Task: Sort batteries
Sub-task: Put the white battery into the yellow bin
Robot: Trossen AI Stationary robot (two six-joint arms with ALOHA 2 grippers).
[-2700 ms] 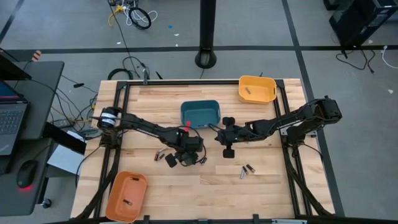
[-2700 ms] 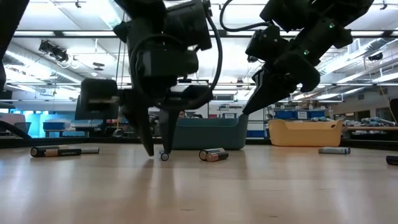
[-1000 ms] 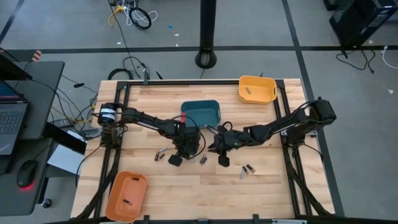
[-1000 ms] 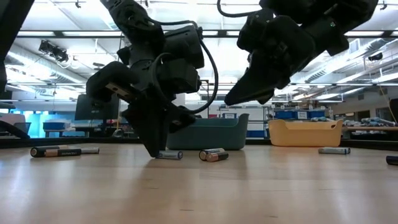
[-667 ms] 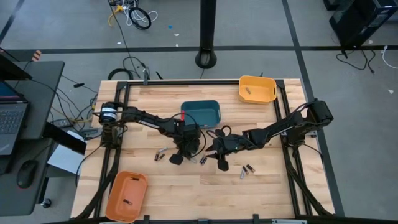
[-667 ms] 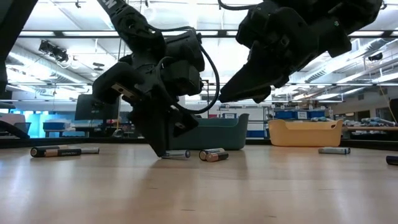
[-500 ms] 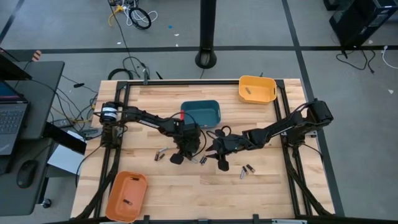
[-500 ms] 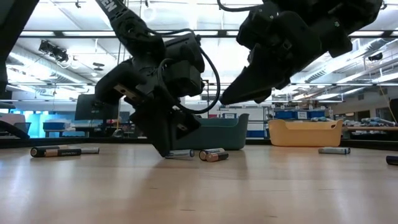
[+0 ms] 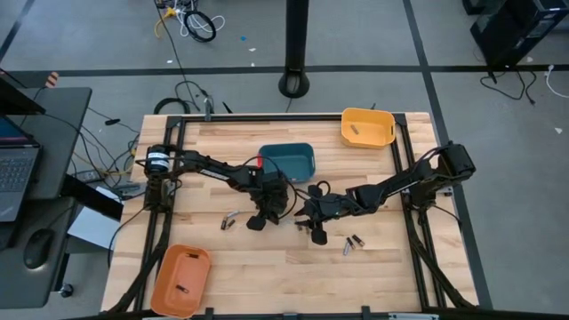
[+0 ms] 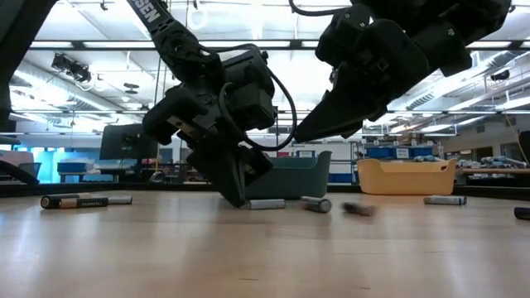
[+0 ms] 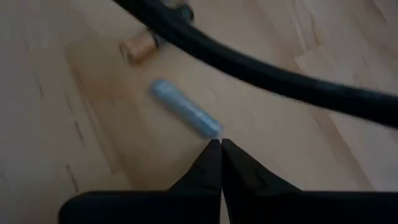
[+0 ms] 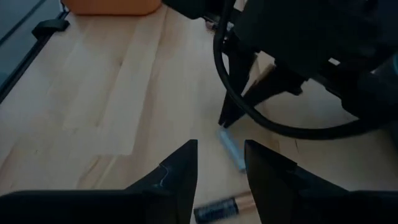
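Observation:
A silvery battery [image 11: 183,115] lies on the wooden table [image 9: 267,267] near its middle, also in the low view [image 10: 265,204]. My left gripper [image 11: 217,144] is shut, its tips slanting down to that battery's end. My right gripper [image 12: 219,144] hovers open above the table [image 10: 300,136], just right of the left one, with the same silvery battery [image 12: 231,149] showing beyond its fingers. Other batteries lie apart: one [image 10: 316,204] beside the silvery one, a blurred one [image 10: 358,209] farther right, and a copper-ended one [image 11: 140,46]. My left gripper has its shut fingertips [image 11: 214,152] at the silvery battery's end [image 11: 211,129], coming slanting down from the table's left. The battery lies flat on the table, pointing away from the tips. Whether tips and end touch I cannot tell for sure.
A teal bin [image 9: 286,162] stands just behind the grippers, a yellow bin [image 9: 367,126] at the far right, an orange bin [image 9: 182,277] at the near left. More batteries lie to the left [image 9: 227,220] and right [image 9: 351,242]. A black cable [image 11: 280,81] hangs near the left gripper.
My left gripper has moved toward the table's right edge with its tips low on the table, and the silvery battery has slid ahead of it. The two batteries that lay together right of it have been knocked apart and rolled toward the right.

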